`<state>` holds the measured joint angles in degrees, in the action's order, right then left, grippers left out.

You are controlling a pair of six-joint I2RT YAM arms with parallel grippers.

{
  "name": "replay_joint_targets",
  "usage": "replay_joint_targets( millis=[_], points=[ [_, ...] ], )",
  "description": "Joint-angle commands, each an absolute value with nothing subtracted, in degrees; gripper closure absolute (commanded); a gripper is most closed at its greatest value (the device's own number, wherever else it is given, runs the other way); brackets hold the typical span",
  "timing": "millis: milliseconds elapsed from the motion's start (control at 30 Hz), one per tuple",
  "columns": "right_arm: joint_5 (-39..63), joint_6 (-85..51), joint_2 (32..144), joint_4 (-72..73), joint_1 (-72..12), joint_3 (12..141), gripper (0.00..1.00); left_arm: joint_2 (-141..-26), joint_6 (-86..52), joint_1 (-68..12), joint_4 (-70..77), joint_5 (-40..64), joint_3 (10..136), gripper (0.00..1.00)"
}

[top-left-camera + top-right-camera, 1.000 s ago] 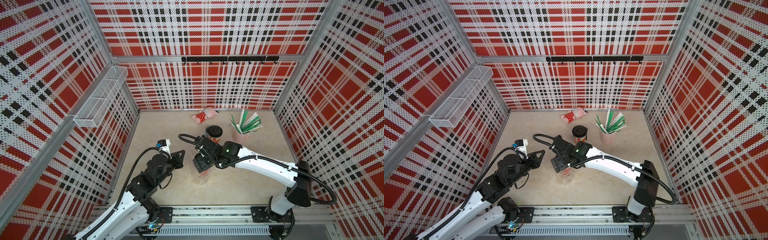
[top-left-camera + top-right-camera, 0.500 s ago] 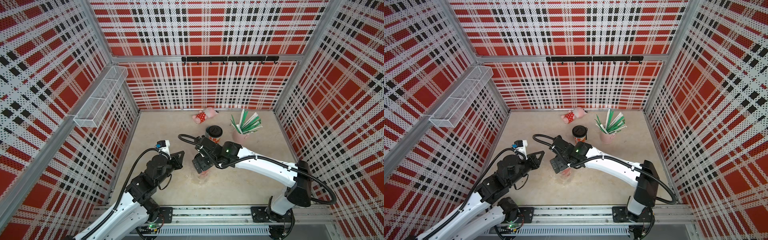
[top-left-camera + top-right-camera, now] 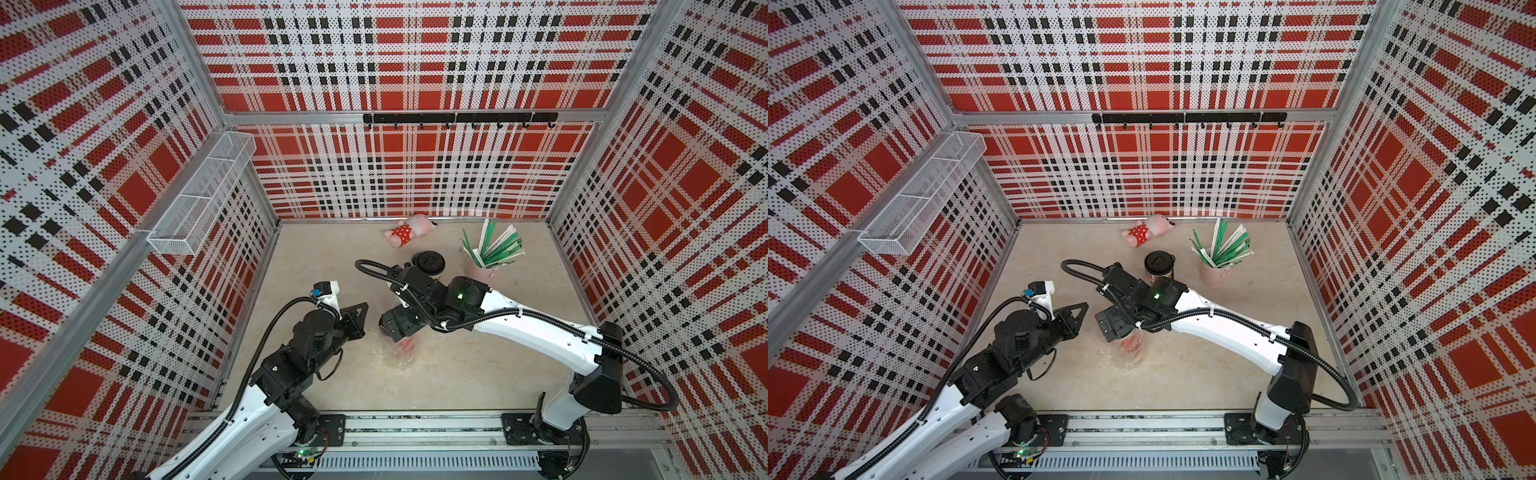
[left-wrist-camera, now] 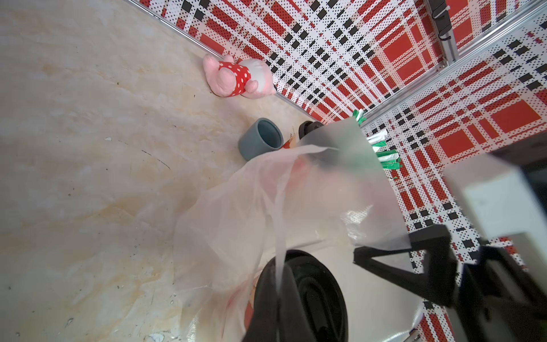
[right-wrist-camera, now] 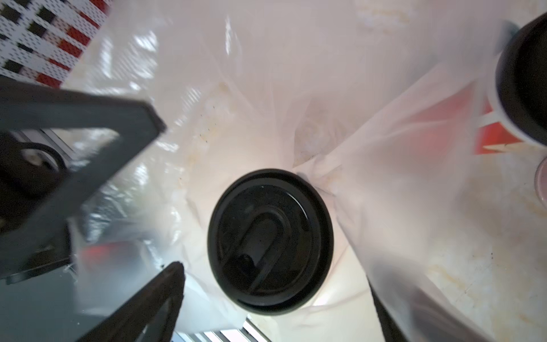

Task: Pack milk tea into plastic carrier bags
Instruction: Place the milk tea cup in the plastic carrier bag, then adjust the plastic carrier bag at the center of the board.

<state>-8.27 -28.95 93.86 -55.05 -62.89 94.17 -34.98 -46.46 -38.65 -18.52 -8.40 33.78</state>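
now: right gripper (image 3: 395, 330) hangs over first red cup (image 5: 270, 241), jaws spread wide on either side, clear of it. cup stands upright inside clear plastic bag (image 4: 236, 213), mid table (image 3: 332, 257). left gripper (image 3: 362, 309) closed, pinching bag's raised edge. second red cup (image 3: 429, 263) stands outside bag, just beside pink straw cup (image 3: 482, 272).

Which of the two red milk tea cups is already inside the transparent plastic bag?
The red cup nearer the robot bases: the plastic bag surrounds it. The other red cup stands bare beside the pink straw cup.
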Motion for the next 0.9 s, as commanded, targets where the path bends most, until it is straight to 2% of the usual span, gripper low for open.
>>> replay_joint_targets(
  millis=[0, 100, 200, 300, 367, 500, 567, 667, 867],
  points=[
    [-9.76, -28.04, 90.46, -56.75, -63.29, 96.92, 0.00, -35.13, -45.97, -37.98, -18.49, -8.50, 34.69, 1.00],
    [-11.16, -28.11, 87.63, -55.95, -63.28, 96.59, 0.00, -35.74, -45.73, -38.05, -18.45, -8.05, 35.12, 1.00],
    [-18.12, -29.22, 85.33, -56.04, -62.71, 94.25, 0.00, -36.19, -45.79, -38.06, -18.13, -7.82, 35.24, 1.00],
    [-15.34, -29.11, 84.47, -52.80, -59.06, 90.08, 0.03, -37.03, -45.64, -37.98, -17.31, -7.23, 35.49, 1.00],
    [-12.57, -28.55, 85.10, -50.51, -56.91, 87.89, 0.08, -37.99, -45.29, -38.06, -17.44, -7.10, 36.41, 1.00],
    [-12.22, -27.49, 86.86, -49.49, -56.38, 86.33, 0.11, -39.41, -44.78, -38.06, -17.67, -6.70, 38.37, 1.00],
    [-12.22, -26.99, 86.52, -47.49, -56.04, 84.76, 0.17, -39.85, -44.64, -38.04, -18.02, -6.83, 38.93, 1.00],
    [-10.72, -27.32, 86.54, -46.16, -55.20, 84.73, 0.33, -40.16, -44.39, -37.97, -19.39, -7.79, 40.19, 1.00],
    [-9.56, -27.84, 85.20, -42.34, -55.30, 83.29, 0.51, -44.75, -43.25, -37.62, -18.20, -6.57, 44.10, 1.00]
  ],
)
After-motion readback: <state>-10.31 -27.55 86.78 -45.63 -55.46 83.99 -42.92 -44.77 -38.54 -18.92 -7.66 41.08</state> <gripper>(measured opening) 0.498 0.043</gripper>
